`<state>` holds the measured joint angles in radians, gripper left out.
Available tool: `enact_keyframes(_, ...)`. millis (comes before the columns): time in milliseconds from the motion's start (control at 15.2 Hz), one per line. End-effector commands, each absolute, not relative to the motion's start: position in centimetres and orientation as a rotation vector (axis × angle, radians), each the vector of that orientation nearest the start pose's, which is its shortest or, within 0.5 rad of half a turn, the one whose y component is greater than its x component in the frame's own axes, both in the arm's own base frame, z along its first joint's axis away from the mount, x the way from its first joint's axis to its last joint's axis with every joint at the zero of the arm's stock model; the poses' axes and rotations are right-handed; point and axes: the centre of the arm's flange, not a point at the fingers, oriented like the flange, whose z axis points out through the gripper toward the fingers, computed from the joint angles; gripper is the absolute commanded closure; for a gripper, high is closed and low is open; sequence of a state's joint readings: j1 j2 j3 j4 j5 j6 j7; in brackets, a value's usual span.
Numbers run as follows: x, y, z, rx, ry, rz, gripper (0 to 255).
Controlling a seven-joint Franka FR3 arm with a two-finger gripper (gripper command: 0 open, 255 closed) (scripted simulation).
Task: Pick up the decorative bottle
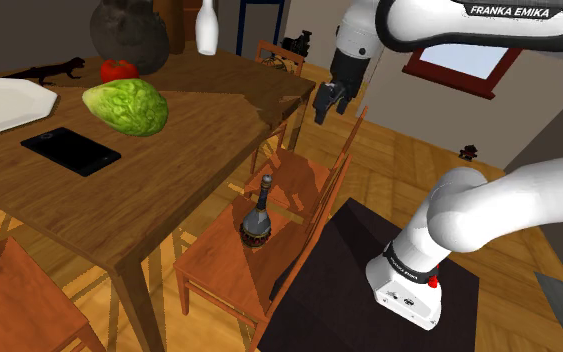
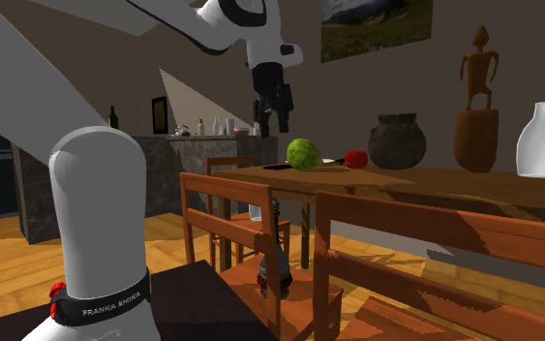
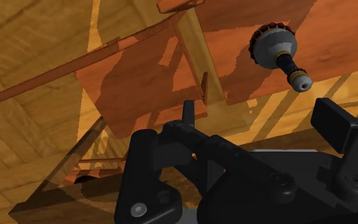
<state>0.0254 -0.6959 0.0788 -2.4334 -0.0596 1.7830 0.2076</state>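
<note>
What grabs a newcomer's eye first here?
The big white arm arches over the scene, its black gripper hanging open in the air above the chairs. Well below it, untouched, the dark decorative bottle stands upright on a wooden chair seat beside the table. On the tabletop a bright green lettuce stands out against the brown wood.

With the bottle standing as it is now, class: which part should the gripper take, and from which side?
Probably the slim neck of the bottle, coming down from above: it stands upright on the chair seat, its belly is wide and round, and the open gripper hangs higher up.
</note>
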Motion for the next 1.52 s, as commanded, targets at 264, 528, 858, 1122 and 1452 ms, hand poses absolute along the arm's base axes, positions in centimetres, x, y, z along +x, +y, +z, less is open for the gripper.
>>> enact_keyframes(264, 37.0, 6.7, 47.7, -3.198, 0.268, -0.091, 0)
enact_keyframes(528, 38.9, 8.7, 43.3, -3.171, 0.326, -0.085, 0)
enact_keyframes(858, 41.4, 11.3, 38.0, -3.136, 0.397, -0.078, 0)
enact_keyframes(1122, 42.3, 12.4, 34.9, -3.123, 0.424, -0.075, 0)
enact_keyframes(1452, 42.3, 12.4, 32.3, -3.123, 0.424, -0.075, 0)
